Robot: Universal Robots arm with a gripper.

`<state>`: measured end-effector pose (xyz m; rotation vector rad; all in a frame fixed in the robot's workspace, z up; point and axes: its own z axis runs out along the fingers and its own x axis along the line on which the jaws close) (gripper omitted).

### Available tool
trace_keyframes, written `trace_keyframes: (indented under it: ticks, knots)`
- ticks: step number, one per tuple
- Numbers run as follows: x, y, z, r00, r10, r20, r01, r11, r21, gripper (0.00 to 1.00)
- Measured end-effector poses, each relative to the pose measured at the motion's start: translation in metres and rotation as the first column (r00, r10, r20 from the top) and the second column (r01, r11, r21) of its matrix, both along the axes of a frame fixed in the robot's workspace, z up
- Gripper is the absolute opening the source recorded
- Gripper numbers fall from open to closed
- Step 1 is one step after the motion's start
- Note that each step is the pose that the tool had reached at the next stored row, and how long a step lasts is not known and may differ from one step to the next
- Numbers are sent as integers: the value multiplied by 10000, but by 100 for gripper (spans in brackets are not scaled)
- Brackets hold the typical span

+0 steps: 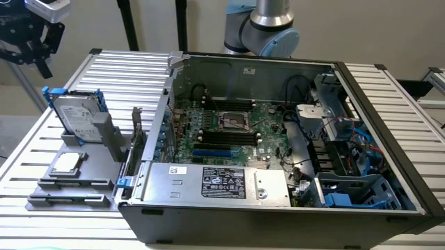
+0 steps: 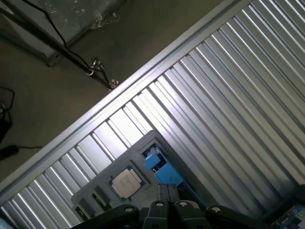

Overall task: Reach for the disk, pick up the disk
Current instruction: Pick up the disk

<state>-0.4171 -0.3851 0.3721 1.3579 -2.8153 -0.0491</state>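
Observation:
The disk (image 1: pixel 75 119) stands on edge in a grey holder (image 1: pixel 104 136) at the exterior view's left. It is silver-grey with a white label and sits in a blue carrier frame. My black gripper (image 1: pixel 38 58) hangs high above it, up by the table's far corner, well clear of the disk. From the wrist, the fingers (image 2: pixel 163 192) press together, shut with nothing between them. Just beyond the fingertips lies the blue top edge of the disk (image 2: pixel 158 165).
A small square silver chip (image 1: pixel 68 162) rests on the grey fixture plate (image 1: pixel 70 190) in front of the disk; it is also in the wrist view (image 2: pixel 125 182). An open computer case (image 1: pixel 278 156) fills the slatted aluminium table's (image 1: pixel 118 67) middle. Black stand legs rise behind.

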Motion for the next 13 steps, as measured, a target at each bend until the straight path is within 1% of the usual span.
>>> trace_keyframes:
  ticks: [5, 10, 13]
  knots:
    - [2, 0, -11, 9971, 755, 1, -755, 9971, 0, 11]
    - [10, 4, -43, 9928, 1199, 11, -1199, 9928, -1, 11]
    - [16, 6, -63, 9891, 1473, 14, -1473, 9891, -1, 11]
